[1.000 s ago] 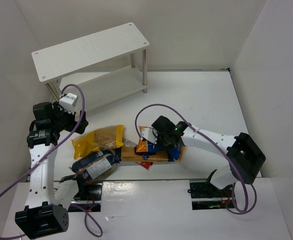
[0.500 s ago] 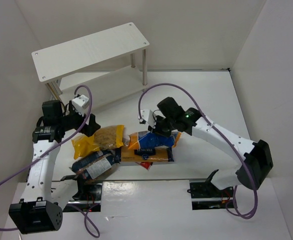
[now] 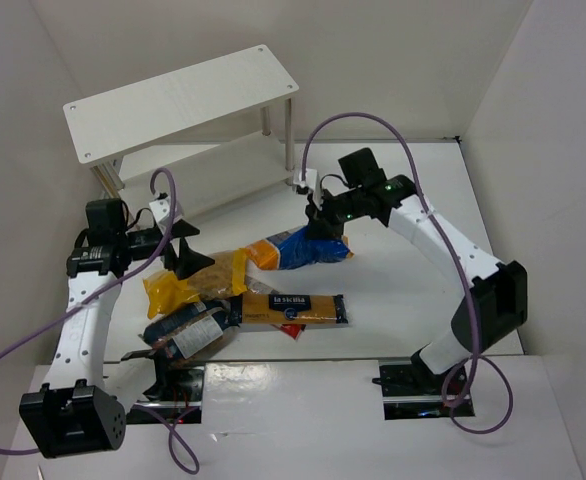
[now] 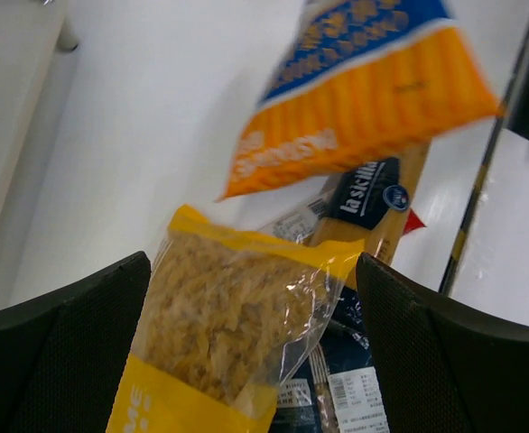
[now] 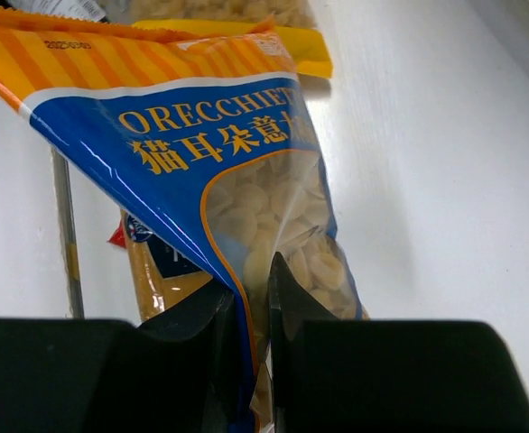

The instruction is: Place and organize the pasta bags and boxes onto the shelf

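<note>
My right gripper (image 3: 321, 222) is shut on the blue bag with an orange end (image 3: 298, 249) and holds it in the air; in the right wrist view the bag (image 5: 210, 162) hangs from my gripper (image 5: 255, 311). My left gripper (image 3: 185, 250) is open, its fingers above the yellow bag (image 3: 198, 277), which shows between them in the left wrist view (image 4: 233, 334). The yellow-orange carton with a dark blue band (image 3: 293, 308) lies flat on the table. The dark blue-black bag (image 3: 188, 330) lies beside it. The white shelf (image 3: 178, 98) stands at the back left.
White walls close in on the left, back and right. The shelf's lower board (image 3: 208, 172) sits near the table, behind silver legs (image 3: 289, 140). Purple cables (image 3: 358, 120) loop over both arms.
My right gripper has lifted the blue bag off the carton and carried it back toward the shelf. My left gripper has moved right toward the yellow bag.
</note>
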